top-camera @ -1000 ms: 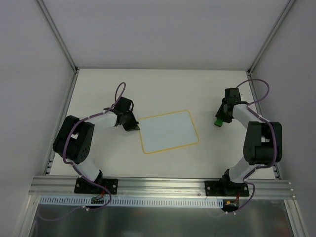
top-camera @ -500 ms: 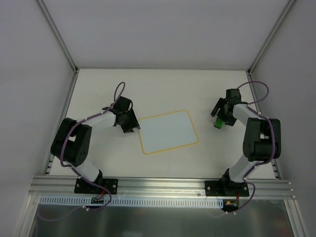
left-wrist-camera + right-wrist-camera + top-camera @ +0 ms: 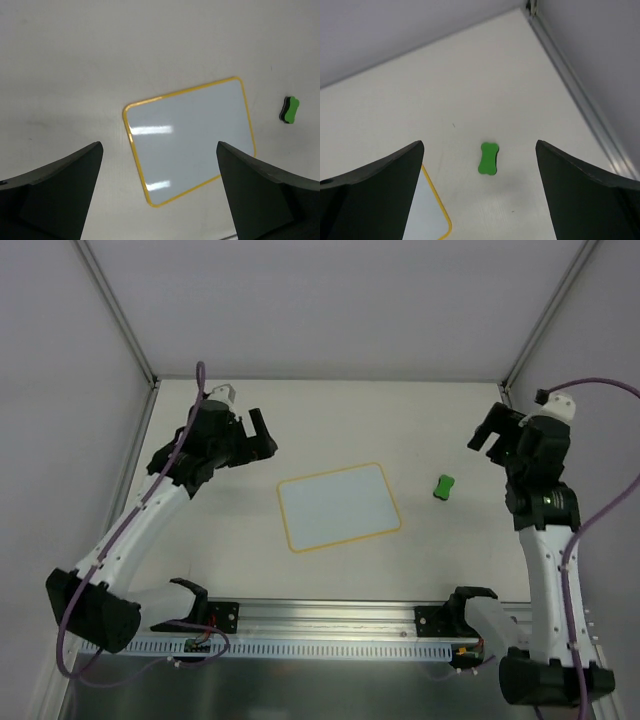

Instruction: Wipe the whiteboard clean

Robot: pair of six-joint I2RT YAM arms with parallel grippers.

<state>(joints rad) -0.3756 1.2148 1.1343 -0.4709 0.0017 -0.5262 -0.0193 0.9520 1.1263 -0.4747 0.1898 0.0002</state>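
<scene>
The whiteboard (image 3: 340, 507) lies flat mid-table, with a yellow border and a blank pale surface showing no marks. It also fills the middle of the left wrist view as the whiteboard (image 3: 190, 135), and a corner of the whiteboard (image 3: 422, 215) shows in the right wrist view. My left gripper (image 3: 262, 435) hangs open, high above the table to the board's upper left, and holds nothing (image 3: 159, 145). My right gripper (image 3: 487, 435) is raised at the far right, open and empty (image 3: 479, 143).
A small green bone-shaped block (image 3: 443, 486) lies on the table right of the board, also seen as the green block (image 3: 289, 110) and below and to the left of the right jaws (image 3: 489, 159). Walls and a metal rail (image 3: 580, 95) bound the table.
Both arms have lifted up and outward from the table. The left gripper went from shut to open, the right from partly to fully open. The right one has come off the green block; the left has left the board's left edge.
</scene>
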